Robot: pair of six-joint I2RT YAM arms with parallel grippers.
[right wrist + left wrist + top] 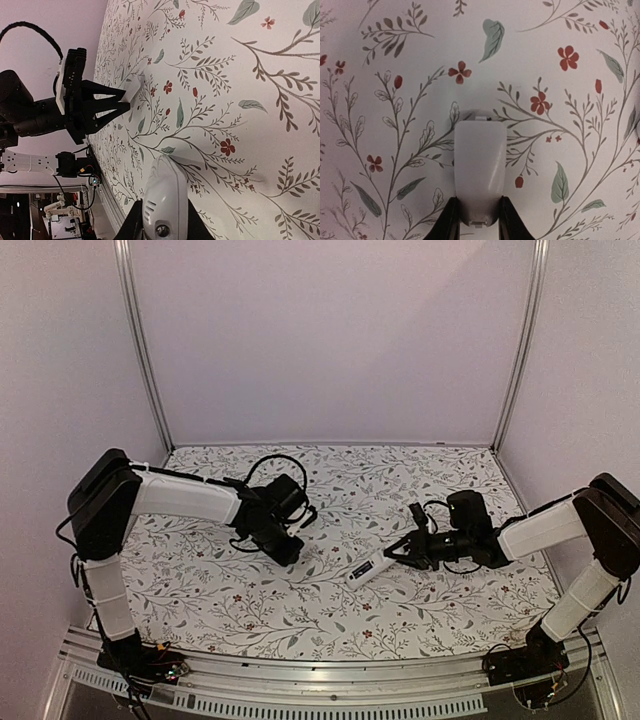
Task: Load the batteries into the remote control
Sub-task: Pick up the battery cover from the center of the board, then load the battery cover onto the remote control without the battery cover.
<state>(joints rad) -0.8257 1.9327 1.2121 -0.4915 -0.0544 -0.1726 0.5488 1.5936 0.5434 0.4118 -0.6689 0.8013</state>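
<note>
Two grippers are each pinching a white part, and no battery is showing in any view, so the loading itself looks not yet begun. The left gripper [480, 223] is closing its fingertips [451, 222] on the near end of a white cover [481, 160], a smooth curved plastic shell that is probably the battery door; the shell is reaching straight ahead of the fingers and lying on or just over the flowered tablecloth [570, 125]. The right gripper [164, 227] is clamping the remote control [162, 195] between its jaws, with the rounded end and its small buttons projecting forward of the fingertips and sitting low over the cloth. From the right wrist, the other gripper and its white shell are sitting well ahead and off to the left, apart from the remote. Judging by this, the compartment is likely open and the remote secured, which is the preparation. What remains is finding the batteries, which I cannot locate here, seating both in the compartment, and pressing the cover back on.
</note>
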